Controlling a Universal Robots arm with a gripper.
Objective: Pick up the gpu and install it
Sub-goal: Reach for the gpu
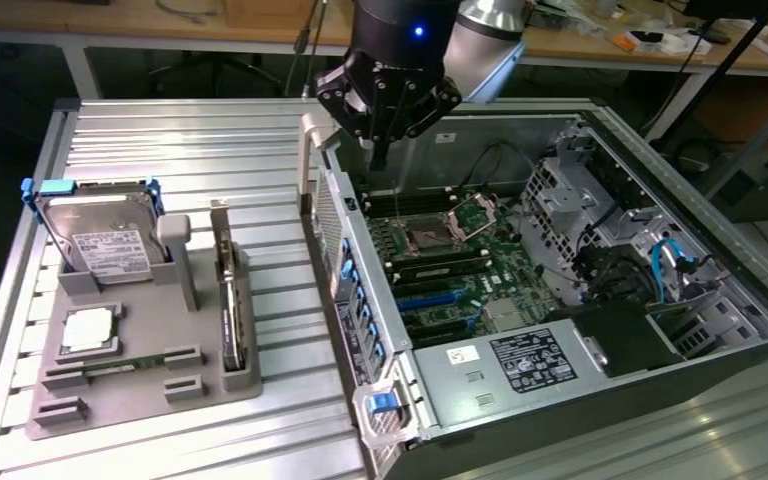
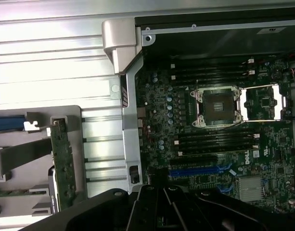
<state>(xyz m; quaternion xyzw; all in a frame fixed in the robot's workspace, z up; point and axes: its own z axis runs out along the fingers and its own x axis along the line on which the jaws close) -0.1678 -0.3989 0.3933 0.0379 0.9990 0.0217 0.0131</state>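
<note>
The gpu point(image 1: 232, 300) stands on its edge in a slot of the grey holder point(image 1: 157, 392) on the exterior view's left, with its silver bracket at the far end. In the wrist view its green board point(image 2: 61, 163) shows edge-on. My gripper point(image 1: 379, 150) hangs shut and holds nothing, above the motherboard in the open computer case point(image 1: 704, 270), well to the right of the gpu in the exterior view. In the wrist view the dark fingers point(image 2: 152, 209) sit pressed together over the motherboard point(image 2: 210, 144) near the blue slots point(image 2: 200, 170).
The holder also carries a hard drive point(image 1: 104, 235) in a blue frame, a processor chip point(image 1: 91, 330) and a RAM stick point(image 1: 124, 365). Inside the case lie the open processor socket point(image 1: 435, 238), drive cages and cables. The case's raised side wall point(image 1: 344, 270) stands between the holder and the motherboard.
</note>
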